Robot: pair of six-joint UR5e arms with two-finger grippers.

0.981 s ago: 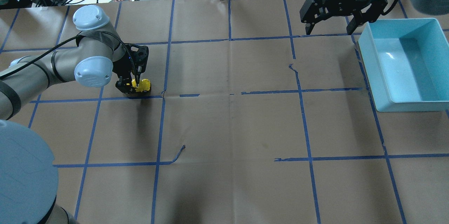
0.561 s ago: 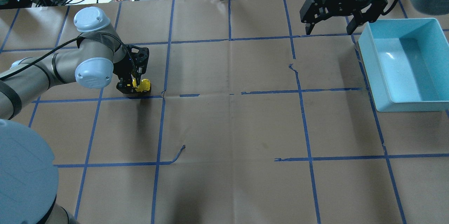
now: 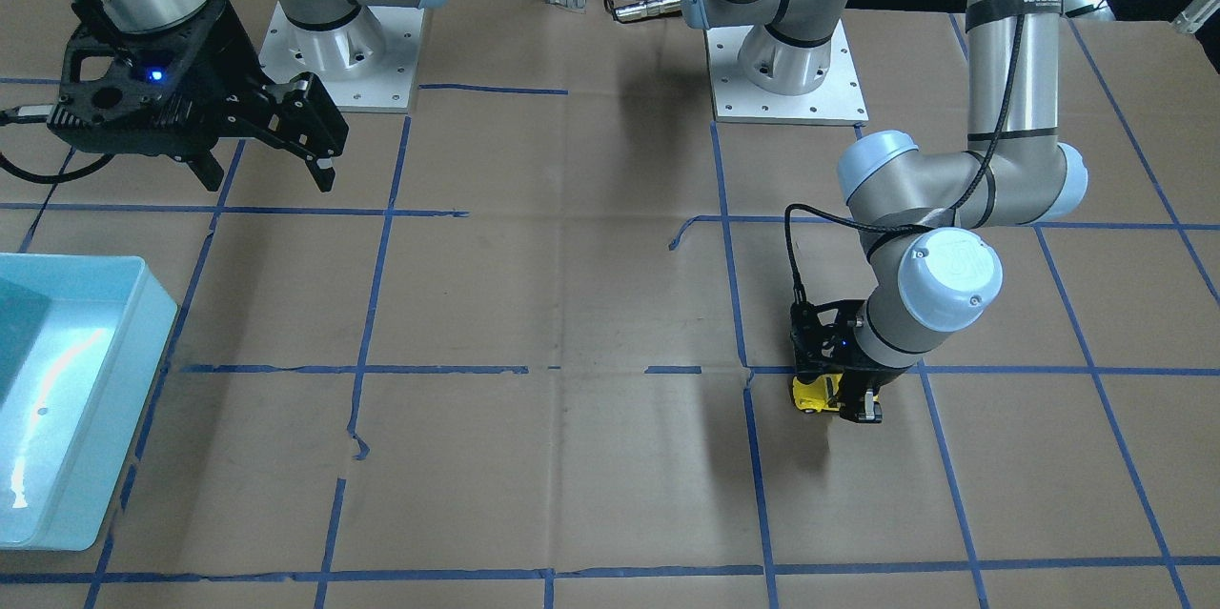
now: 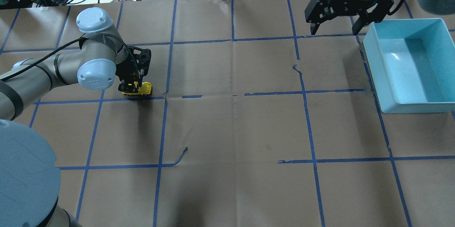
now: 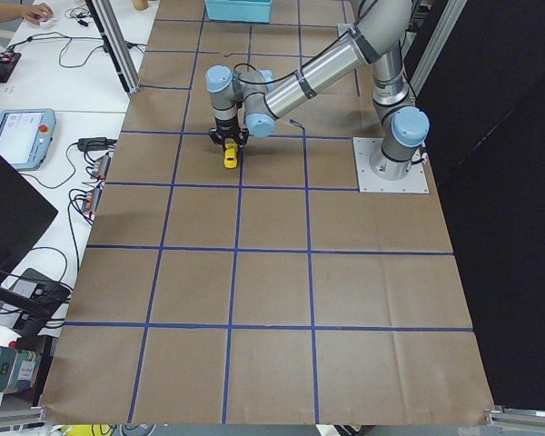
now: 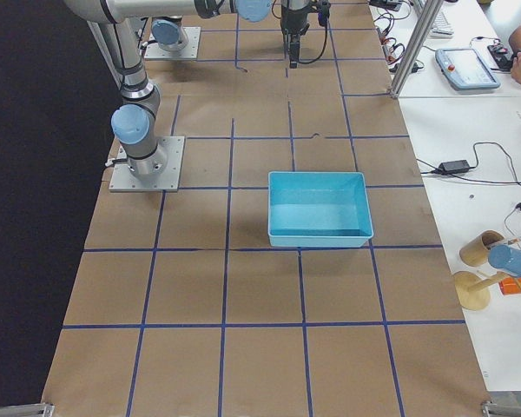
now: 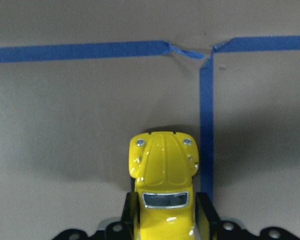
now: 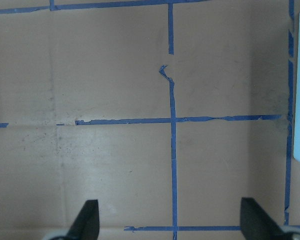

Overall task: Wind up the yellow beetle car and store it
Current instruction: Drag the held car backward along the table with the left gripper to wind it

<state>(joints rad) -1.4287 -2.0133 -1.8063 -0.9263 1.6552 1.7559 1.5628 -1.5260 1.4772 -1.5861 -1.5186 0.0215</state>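
Both left gripper (image 4: 132, 88) fingers (image 7: 128, 211) clamp the glossy yellow beetle-shaped toy car (image 7: 162, 172), apparently on brown paper (image 4: 231, 131); right gripper (image 4: 334, 31) fingers (image 8: 88, 220) spread wide

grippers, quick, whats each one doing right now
Left gripper: closed on the yellow beetle car.
Right gripper: open, holding nothing.

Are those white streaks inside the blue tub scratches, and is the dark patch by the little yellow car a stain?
Front-facing view: the streaks in the blue tub look like reflected light, not scratches; the soft dark patch beside the yellow beetle car looks like the shadow of the left arm. Left wrist view: the car is sharp, with small glints on its bonnet.
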